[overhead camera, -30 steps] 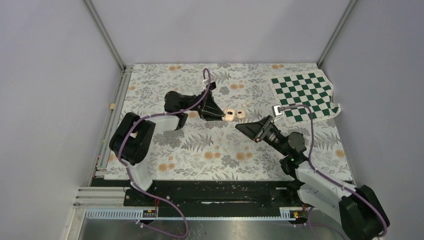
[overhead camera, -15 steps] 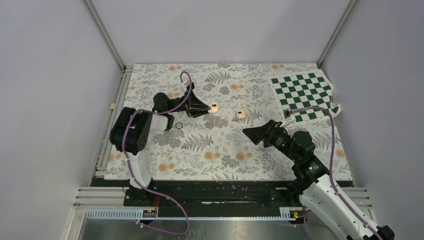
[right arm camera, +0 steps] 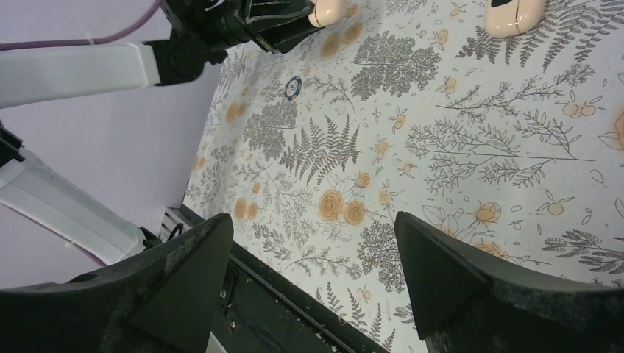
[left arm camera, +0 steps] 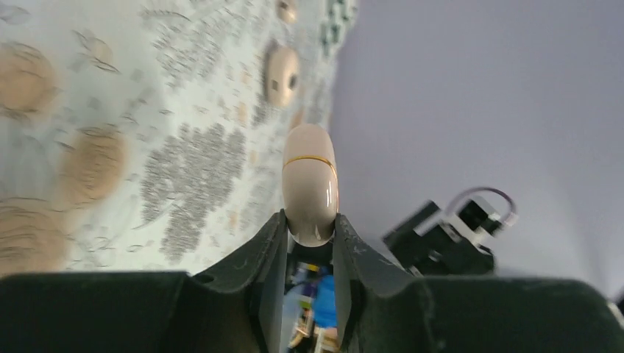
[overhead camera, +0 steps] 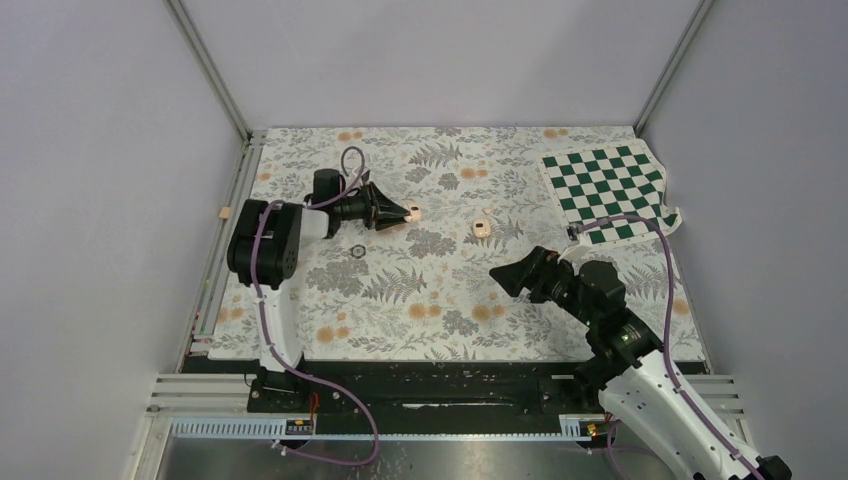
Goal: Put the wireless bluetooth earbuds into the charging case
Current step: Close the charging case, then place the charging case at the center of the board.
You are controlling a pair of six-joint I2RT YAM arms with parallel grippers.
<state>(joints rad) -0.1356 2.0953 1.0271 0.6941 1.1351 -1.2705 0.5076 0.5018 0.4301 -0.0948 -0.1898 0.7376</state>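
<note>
Where the floral mat (overhead camera: 420,300) ends at its L edge: tan block (overhead camera: 224,212), qty 1, too small for detail.

Black ring (overhead camera: 357,251), qty 1, flat on mat. It lies near the L arm's wrist, on the side twd the bases, touching nothing. R wrist view shows a blue-white face, markings illegible.

Left gripper (overhead camera: 403,211): fingers pinched tight on charging case (left arm camera: 310,180), qty 1. Case sticks out fwd past the fingertips, lid shut, thin gold seam round it. Its rear end is hidden betw. the fingers. It is lifted clear of the mat.

Second peach shell (overhead camera: 481,229), qty 1, on mat to the R of the held case and well apart from it. It lies betw. the 2 grippers, touched by neither. Dark hollow on one side, approx. case-sized. Whether it is a case part or sth else: cannot tell. Cut off by top edge in R wrist view.

Earbuds: cannot pick out for sure. Tiny peach blob (left arm camera: 287,9) at top of L wrist view could be a bud or a printed flower, too blurred.

Right gripper (overhead camera: 505,278): jaws wide apart, only mat betw. them. It is near the shell, on the shell's R, twd the bases.

Green-white checker sheet (overhead camera: 610,190), qty 1, far R corner. R arm's cable crosses its near edge.
</note>
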